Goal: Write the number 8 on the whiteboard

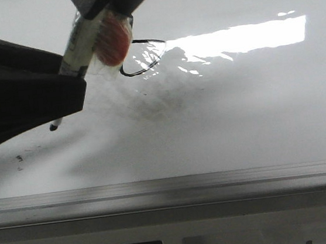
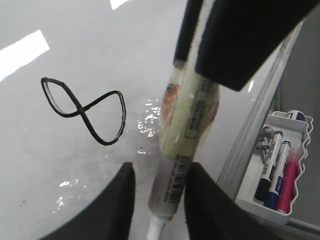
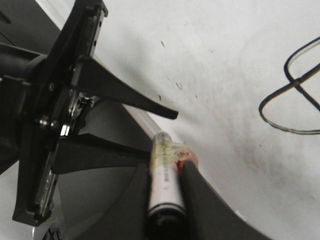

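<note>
The number 8 [image 2: 80,107] is a thin black slanted figure on the whiteboard [image 2: 60,180]. Part of it shows in the front view [image 1: 140,73] and the right wrist view [image 3: 295,85]. My right gripper [image 3: 165,167] is shut on a taped white marker [image 3: 162,185], which it holds slanted with the dark tip [image 1: 53,127] off the whiteboard [image 1: 239,119], left of the 8. My left gripper [image 2: 159,200] is open. Its fingers straddle the lower marker barrel [image 2: 172,185]; one finger touches it and the other stands apart.
The grey metal edge rail [image 1: 170,186] runs along the board's near side. A white tray [image 2: 295,125] beside the rail holds black, blue and pink markers. Bright glare [image 1: 241,36] lies right of the 8. Small dark specks [image 1: 20,159] sit at the lower left.
</note>
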Available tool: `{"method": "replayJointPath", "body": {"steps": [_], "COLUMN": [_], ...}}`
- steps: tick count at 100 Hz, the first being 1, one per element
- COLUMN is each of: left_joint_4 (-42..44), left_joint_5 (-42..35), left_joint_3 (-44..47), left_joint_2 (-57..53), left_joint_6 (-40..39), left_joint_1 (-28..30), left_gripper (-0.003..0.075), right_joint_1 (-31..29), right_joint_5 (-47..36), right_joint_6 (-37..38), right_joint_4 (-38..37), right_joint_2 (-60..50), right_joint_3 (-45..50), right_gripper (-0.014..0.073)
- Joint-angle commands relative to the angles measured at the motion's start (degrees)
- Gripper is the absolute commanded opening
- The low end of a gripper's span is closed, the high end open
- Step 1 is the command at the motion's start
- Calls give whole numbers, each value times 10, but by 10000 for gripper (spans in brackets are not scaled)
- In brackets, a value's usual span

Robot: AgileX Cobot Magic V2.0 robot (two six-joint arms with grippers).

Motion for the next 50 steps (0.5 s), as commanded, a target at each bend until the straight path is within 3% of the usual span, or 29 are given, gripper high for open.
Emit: {"method": "replayJointPath", "body": {"steps": [1, 7, 25, 42, 50], "left_joint_4": [-8, -7, -8, -17, -43], "left_joint_5": [-41, -42, -42, -27, 10], "left_joint_3": [-19, -19, -19, -19, -19], "left_joint_2": [-2, -2, -2, -2, -9], "left_joint_6": [-6, -6, -6, -12, -33], "left_joint_1": [-4, -4, -4, -4, -4], "left_gripper": [71, -24, -20, -20, -20], "right_joint_1": [1, 1, 1, 1, 1], "right_joint_5": [-38, -39, -39, -40, -37], "right_joint_6": [-3, -3, -3, -3, -3], "right_joint_4": [3, 3, 5, 1, -3], "right_joint_2": [-11, -11, -11, -11, -11], "right_joint_3": [-17, -17, -17, -17, -17], "right_gripper": [-51, -51, -15, 272, 335]}}
